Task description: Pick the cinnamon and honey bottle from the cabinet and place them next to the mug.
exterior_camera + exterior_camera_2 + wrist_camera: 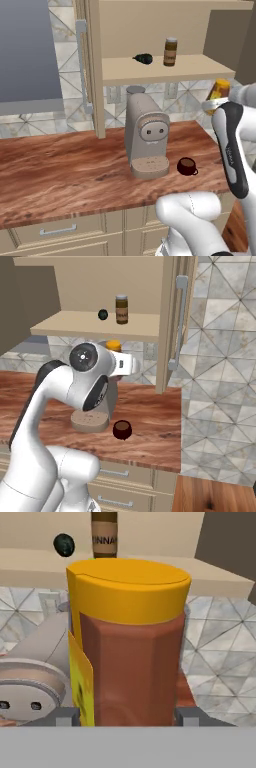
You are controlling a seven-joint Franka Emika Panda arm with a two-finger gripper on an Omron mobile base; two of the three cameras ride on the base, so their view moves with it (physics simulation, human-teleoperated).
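Note:
The honey bottle (135, 657), orange-yellow on top with a reddish-brown body, is close up in the hand view, and my gripper (127, 714) is shut on it with a finger tip at each side. It hangs in the air just below and in front of the cabinet shelf (200, 67), to the right of the coffee machine; its top shows as the honey bottle (219, 90) and the honey bottle (113, 345). The cinnamon (170, 51) (121, 309) (104, 534) stands upright on the shelf. The dark mug (187, 166) (122, 429) sits on the wooden counter beside the machine's base.
A beige coffee machine (146, 135) (30, 677) stands on the counter (60, 170) left of the mug. A small black rounded object (144, 58) (103, 314) lies on the shelf near the cinnamon. The open cabinet door (175, 321) hangs to the right. Drawers (57, 231) run below the counter.

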